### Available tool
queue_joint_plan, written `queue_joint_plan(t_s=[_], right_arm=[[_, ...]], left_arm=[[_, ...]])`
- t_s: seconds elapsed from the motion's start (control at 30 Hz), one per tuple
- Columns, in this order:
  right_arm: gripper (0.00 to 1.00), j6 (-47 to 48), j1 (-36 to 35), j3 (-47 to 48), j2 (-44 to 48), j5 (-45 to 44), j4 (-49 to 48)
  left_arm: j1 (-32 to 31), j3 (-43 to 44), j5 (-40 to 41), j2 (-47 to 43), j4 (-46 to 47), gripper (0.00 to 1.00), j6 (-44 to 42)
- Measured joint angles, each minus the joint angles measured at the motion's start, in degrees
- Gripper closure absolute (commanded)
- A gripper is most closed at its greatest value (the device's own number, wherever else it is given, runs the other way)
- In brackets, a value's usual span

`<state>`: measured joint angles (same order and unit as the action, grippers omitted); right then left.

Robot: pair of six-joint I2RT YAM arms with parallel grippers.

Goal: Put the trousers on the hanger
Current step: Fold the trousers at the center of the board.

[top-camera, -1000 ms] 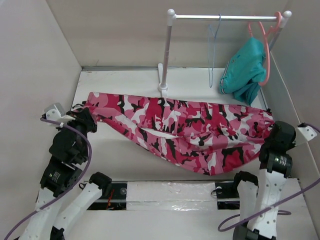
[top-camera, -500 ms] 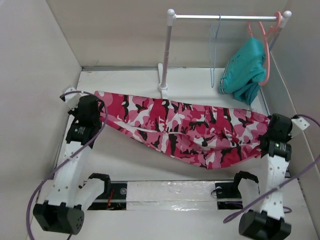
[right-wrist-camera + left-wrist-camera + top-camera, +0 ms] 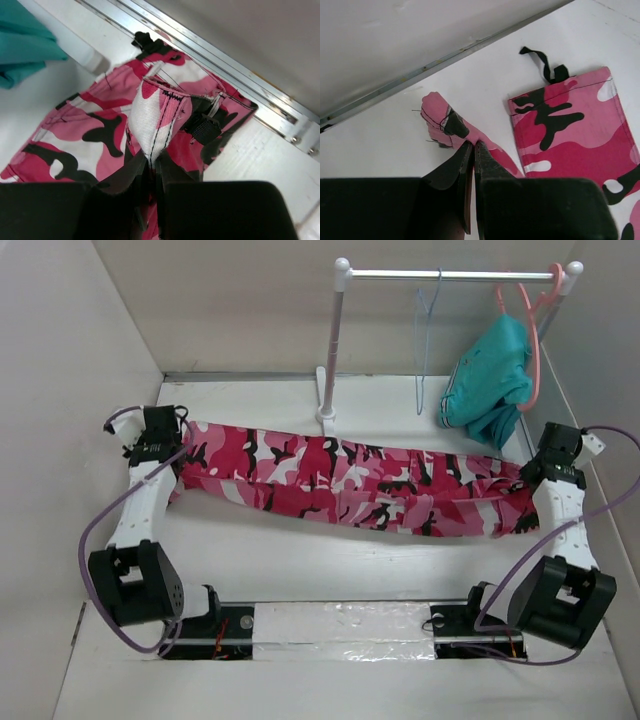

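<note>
A: Start at the left. What is the left tool [image 3: 472,145] doing?
B: Its jaws are pressed together on a small bunched fold of the trousers [image 3: 350,480], pink with a black patch, at the far left end of the cloth. Just right of that fold, one leg end lies flat on the white surface [image 3: 300,560], with a black cord [image 3: 545,65] trailing from its corner.
A: And the trousers as a whole?
B: They run as one long band across the middle of the surface, from the left tool to the right one. From above I cannot tell whether the middle touches the surface.
A: What is behind them?
B: A white rail [image 3: 450,274] stands at the back. The hanger [image 3: 419,365], thin and pale blue, hangs from it by its hook, well apart from the trousers. Right of it a coral hanger [image 3: 535,340] carries a teal garment [image 3: 490,380].
A: And the right end?
B: The right tool [image 3: 151,160] pinches a raised white-and-pink ridge at the waist end, its jaws nearly closed on the fabric, near the right wall
</note>
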<state>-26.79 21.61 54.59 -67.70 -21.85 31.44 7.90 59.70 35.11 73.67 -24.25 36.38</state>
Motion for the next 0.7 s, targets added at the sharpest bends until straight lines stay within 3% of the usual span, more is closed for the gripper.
queue_joint_plan(t_s=[0.4,0.47,0.5,0.6,0.63,0.7], right_arm=[[0.85,-0.07,-0.35,10.97,-15.89,1.27,-5.44],[0.79,-0.07,-0.72,12.41,-18.25,1.33,-6.16],[0.59,0.00,-0.87,13.05,-19.32,1.31,-6.51],[0.17,0.37,-1.44,14.49,-22.47,0.96,-8.48],[0.13,0.68,-1.44,15.04,-23.61,0.94,-9.20],[0.03,1.22,-1.44,16.09,-25.51,1.25,-9.92]], left_arm=[[-1.86,18.99,-1.27,21.53,2.80,1.00,-1.88],[-2.36,20.46,-1.44,24.39,3.69,1.00,-2.60],[-2.54,21.24,-1.60,25.79,3.89,0.97,-3.02],[-2.58,25.51,-1.77,30.99,3.54,0.75,-4.22],[-2.51,27.19,-1.75,32.89,3.61,0.62,-4.63],[-2.40,30.12,-2.01,36.33,3.82,0.51,-5.31]])
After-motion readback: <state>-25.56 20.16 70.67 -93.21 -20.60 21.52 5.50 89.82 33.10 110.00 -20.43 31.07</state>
